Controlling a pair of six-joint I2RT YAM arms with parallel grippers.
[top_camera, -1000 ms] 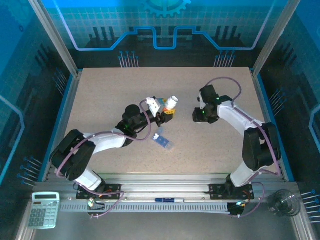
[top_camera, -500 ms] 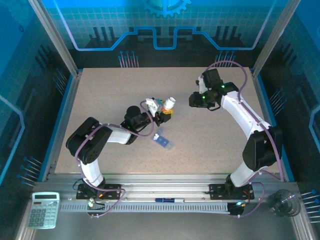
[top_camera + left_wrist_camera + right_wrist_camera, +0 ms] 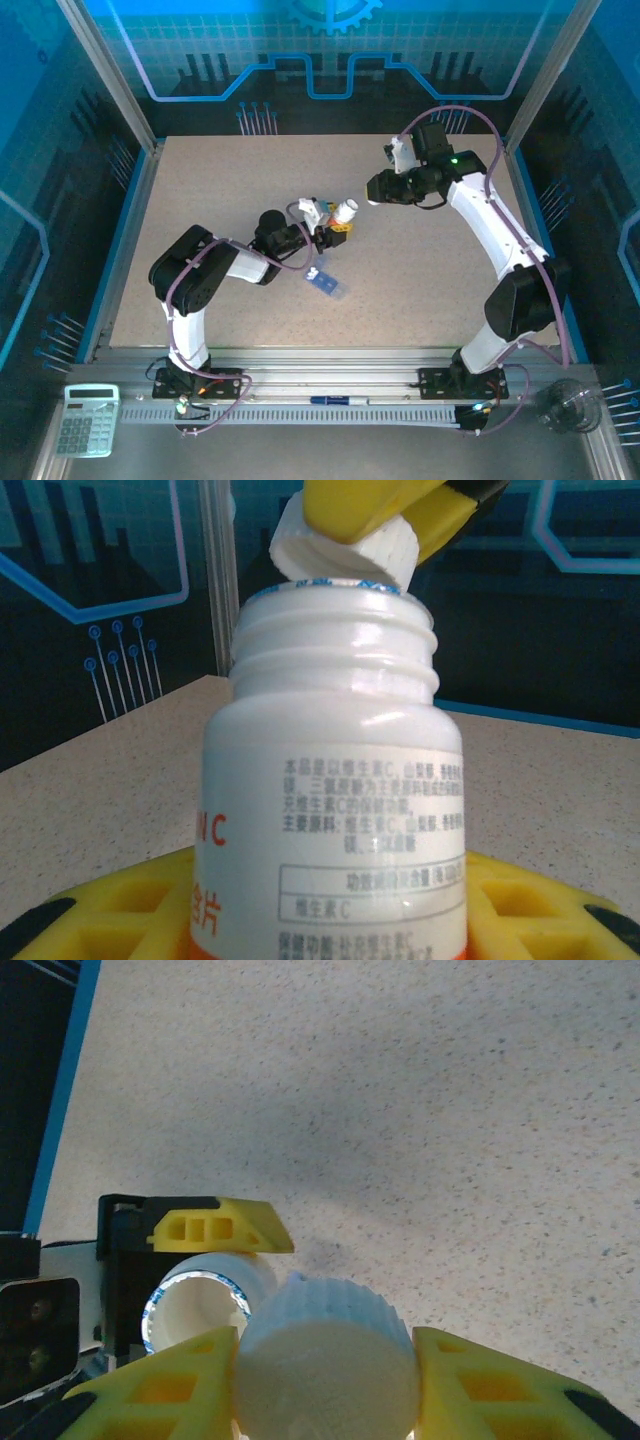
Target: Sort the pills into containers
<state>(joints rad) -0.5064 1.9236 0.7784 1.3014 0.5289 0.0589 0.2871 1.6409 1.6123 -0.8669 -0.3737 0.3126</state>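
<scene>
At mid-tabletop (image 3: 200,180) | left arm folded low, left fingers (image 3: 335,230) clasping white bottle (image 3: 335,780) by its body, mouth uncapped | right arm arched in from far right, right fingers (image 3: 371,191) pinching ribbed white cap (image 3: 328,1352) just beside bottle mouth | blue pill box (image 3: 328,285) flat on tabletop nearby, toward the bases; contents too small to tell

Speckled beige table (image 3: 200,180), metal rail (image 3: 330,362) along its near edge. Translucent blue pill box (image 3: 328,284) lies flat near the centre, set at an angle. Small white bits (image 3: 313,273) at its upper-left end, too small to identify.
</scene>
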